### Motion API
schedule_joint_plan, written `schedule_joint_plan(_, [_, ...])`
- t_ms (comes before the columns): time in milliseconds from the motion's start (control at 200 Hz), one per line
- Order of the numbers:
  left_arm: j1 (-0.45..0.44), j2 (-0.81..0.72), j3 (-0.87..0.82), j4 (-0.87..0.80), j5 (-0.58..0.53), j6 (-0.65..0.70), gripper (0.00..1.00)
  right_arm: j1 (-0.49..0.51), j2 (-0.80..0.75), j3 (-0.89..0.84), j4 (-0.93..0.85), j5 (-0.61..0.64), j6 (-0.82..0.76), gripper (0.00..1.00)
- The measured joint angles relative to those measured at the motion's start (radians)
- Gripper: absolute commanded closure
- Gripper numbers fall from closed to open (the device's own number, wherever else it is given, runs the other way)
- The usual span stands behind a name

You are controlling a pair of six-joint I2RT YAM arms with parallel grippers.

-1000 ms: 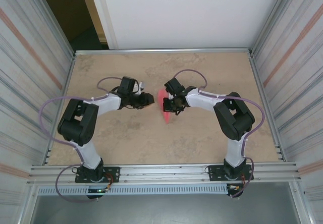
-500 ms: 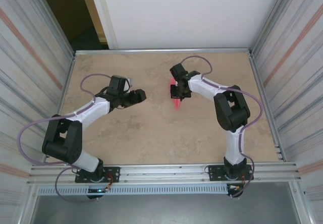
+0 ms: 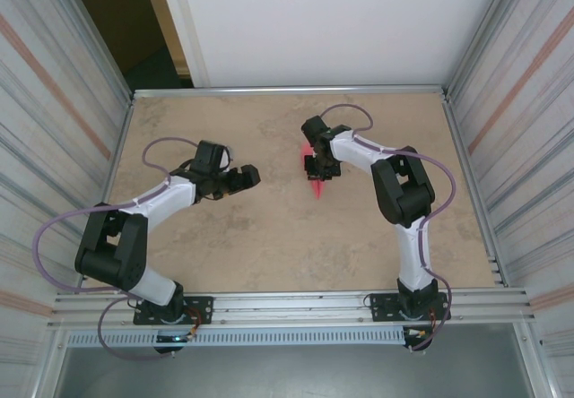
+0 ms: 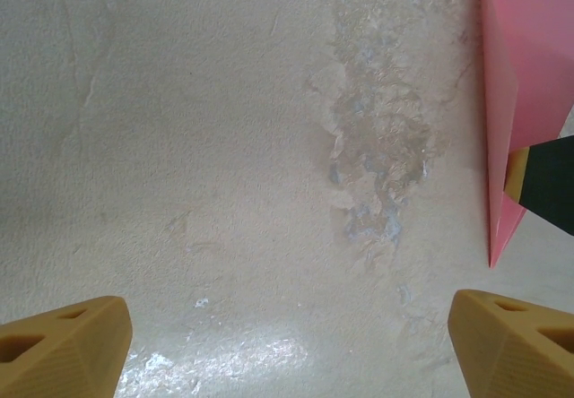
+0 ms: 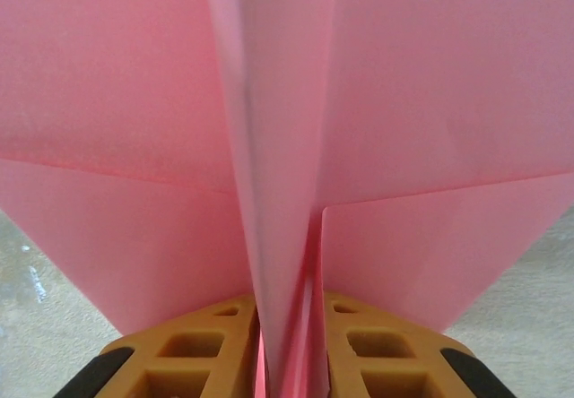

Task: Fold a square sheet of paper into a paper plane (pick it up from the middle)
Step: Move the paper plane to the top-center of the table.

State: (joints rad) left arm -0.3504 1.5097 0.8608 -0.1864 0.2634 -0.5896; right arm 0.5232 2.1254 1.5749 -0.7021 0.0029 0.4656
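Note:
The pink square sheet of paper is folded into a narrow pointed paper plane (image 3: 316,181), its tip towards the near side above the table's middle. My right gripper (image 3: 320,167) is shut on the paper plane (image 5: 287,102). Its orange fingers (image 5: 197,349) press the centre crease from both sides and the wings spread out above them. My left gripper (image 3: 244,177) stands open to the left of the plane, apart from it, with only bare table between its orange fingertips (image 4: 63,344). In the left wrist view the plane (image 4: 502,102) lies at the right edge.
The beige tabletop (image 3: 224,246) has a worn, scuffed patch (image 4: 377,147) beside the plane. Striped walls (image 3: 72,111) close in the left and right sides, and a rail (image 3: 287,304) runs along the near edge by the arm bases.
My left gripper has opened wide and drawn back to the left, away from the plane. My right gripper has carried the plane a little farther from the bases.

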Motion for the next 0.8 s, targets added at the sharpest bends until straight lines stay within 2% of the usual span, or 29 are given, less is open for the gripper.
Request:
schedule_joint_plan(125, [0.0,0.0,0.0,0.0,0.0,0.0,0.05,0.0,0.01,0.008,-0.003,0.001,0.0,0.74])
schedule_joint_plan(170, [0.0,0.0,0.0,0.0,-0.002,0.0,0.01,0.0,0.016,0.016,-0.007,0.002,0.0,0.73])
schedule_joint_plan(541, [0.0,-0.024,-0.004,-0.016,-0.034,0.003,0.01,0.041,0.065,0.089,-0.027,0.105,-0.012,0.72])
schedule_joint_plan(802, [0.0,-0.027,-0.004,-0.024,-0.041,0.003,0.01,0.047,0.127,0.187,-0.032,0.111,-0.019,0.67])
